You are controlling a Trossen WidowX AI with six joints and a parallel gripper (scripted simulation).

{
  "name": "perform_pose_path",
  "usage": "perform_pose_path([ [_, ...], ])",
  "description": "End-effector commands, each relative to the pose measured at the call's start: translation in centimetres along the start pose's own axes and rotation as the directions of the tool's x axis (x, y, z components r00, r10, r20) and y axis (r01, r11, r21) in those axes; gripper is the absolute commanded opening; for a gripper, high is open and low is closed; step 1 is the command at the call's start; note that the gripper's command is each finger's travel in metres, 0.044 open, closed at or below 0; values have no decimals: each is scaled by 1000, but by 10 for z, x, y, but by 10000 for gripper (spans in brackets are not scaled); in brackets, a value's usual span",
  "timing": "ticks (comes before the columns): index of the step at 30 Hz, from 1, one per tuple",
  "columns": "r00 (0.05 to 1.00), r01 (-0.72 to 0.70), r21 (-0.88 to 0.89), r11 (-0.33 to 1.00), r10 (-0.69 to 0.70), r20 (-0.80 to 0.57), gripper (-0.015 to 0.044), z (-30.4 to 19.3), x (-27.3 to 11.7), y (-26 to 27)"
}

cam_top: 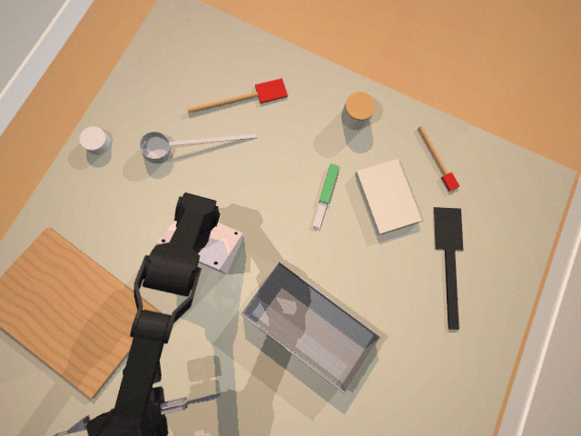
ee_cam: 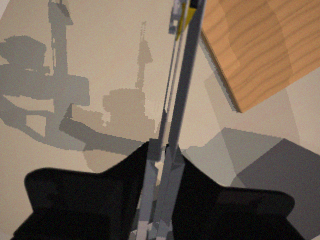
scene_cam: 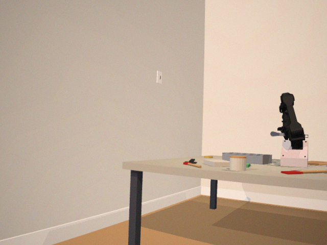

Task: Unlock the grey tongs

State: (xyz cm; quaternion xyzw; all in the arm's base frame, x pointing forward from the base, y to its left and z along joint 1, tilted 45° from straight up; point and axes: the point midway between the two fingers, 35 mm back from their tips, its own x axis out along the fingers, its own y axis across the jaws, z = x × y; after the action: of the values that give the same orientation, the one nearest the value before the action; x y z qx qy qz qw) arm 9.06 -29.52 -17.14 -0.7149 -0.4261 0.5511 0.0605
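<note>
The grey tongs are held in the air, roughly level. My gripper is shut on them. In the wrist view their two long bars lie close together, with a yellow part near the far end. In the top view grey parts stick out on both sides of the arm, which hides the middle and the fingers. The wooden board lies flat, to the right of the tongs in the wrist view. The roasting tin stands on the table with nothing across it.
The pale robot base stands between board and tin. A green-handled tool, a cream block, a black spatula, an orange-lidded jar, a ladle and a white-topped pot are farther off.
</note>
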Motion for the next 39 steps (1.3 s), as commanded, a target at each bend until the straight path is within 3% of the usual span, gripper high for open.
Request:
perform_pose_path([
  [1, 1000, -21, 84, 996, 20, 12, -150, 31, -10, -9],
  [19, 999, -40, 392, 919, 29, 34, -150, 142, -23, -76],
  [39, 1000, -9, 704, 710, -9, 22, -150, 240, -5, -189],
])
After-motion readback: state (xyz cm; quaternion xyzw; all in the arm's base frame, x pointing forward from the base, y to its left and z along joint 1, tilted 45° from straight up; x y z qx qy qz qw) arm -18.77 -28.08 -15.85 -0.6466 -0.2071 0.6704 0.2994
